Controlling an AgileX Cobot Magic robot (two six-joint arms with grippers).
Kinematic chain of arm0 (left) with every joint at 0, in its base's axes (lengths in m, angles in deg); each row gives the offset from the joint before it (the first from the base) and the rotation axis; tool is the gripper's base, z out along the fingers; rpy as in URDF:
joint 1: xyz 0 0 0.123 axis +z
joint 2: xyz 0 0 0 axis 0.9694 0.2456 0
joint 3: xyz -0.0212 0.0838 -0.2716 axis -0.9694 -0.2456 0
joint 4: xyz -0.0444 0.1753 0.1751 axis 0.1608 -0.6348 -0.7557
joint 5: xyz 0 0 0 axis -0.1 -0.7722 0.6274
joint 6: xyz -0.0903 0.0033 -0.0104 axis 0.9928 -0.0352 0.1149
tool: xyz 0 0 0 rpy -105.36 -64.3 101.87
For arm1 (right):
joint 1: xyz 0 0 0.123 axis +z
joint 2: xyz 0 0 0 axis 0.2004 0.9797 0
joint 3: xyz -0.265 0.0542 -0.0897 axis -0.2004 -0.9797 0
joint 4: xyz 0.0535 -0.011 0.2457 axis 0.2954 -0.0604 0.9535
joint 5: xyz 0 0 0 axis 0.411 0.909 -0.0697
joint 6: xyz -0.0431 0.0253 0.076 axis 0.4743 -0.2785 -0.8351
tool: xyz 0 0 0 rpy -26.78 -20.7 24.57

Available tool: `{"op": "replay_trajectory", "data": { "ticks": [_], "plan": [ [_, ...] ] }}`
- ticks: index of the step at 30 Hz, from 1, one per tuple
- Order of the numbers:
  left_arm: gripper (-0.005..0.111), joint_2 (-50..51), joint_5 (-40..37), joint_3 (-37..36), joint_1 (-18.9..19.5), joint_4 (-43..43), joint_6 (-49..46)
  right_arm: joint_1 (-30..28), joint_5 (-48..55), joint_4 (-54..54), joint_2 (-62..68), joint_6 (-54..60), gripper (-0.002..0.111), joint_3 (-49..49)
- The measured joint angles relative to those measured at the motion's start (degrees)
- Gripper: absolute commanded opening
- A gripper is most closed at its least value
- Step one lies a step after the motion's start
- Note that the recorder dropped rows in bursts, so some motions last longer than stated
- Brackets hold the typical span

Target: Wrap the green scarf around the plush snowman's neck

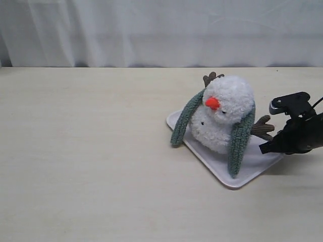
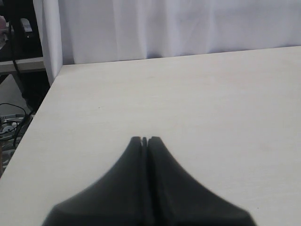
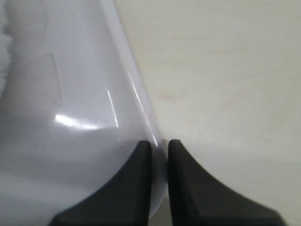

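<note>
If tugged by its rim, flat white rectangular plastic tray (image 1: 252, 162): likely to slide or tilt on pale wood-grain surface (image 1: 91, 166), taking along everything on top; cause, a pinch at one edge only.
Small fluffy white plush snowman (image 1: 224, 118): sits leaning on the tray, orange nose toward the camera; top-heavy by the look of it, so apt to roll over with any jolt from below.
Long dull grey-green ribbed knit scarf (image 1: 240, 138): draped behind the snowman's neck (image 1: 212, 117), both ends hanging loose down the front, one on each side, uncrossed; unpinned, so liable to slip off with any rocking of the toy.
Task standing: looks only half done, draping in place, crossing or wrapping of the ends not yet made.
Brown corduroy twig arm (image 1: 262, 128): just beside the right end effector (image 1: 262, 147); could snag on a lift or a sideways sweep.
Wrong target: grip on the tray instead of a scarf end, hence no progress on the wrap until released and re-aimed.
Right end effector (image 3: 159, 143): down at the tray's right edge, fingers nearly together with only a thin gap, tray rim caught in that gap; seems clamped on the rim, not on scarf or toy.
Left end effector (image 2: 145, 139): fingers pressed together, gripping nothing, hovering over bare surface; out of sight in the exterior view.
</note>
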Motion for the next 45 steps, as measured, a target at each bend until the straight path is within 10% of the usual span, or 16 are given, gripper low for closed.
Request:
{"op": "replay_trajectory", "data": {
  "ticks": [16,24,45],
  "plan": [
    [0.0,0.0,0.0,0.0,0.0,0.0,0.0,6.5,-6.3,-0.2,5.1,29.7,0.004,5.6],
    [0.0,0.0,0.0,0.0,0.0,0.0,0.0,6.5,-4.7,0.1,0.9,20.8,0.045,5.5],
    [0.0,0.0,0.0,0.0,0.0,0.1,0.0,5.1,11.9,0.4,-24.1,2.8,0.045,5.5]
  ]
}}
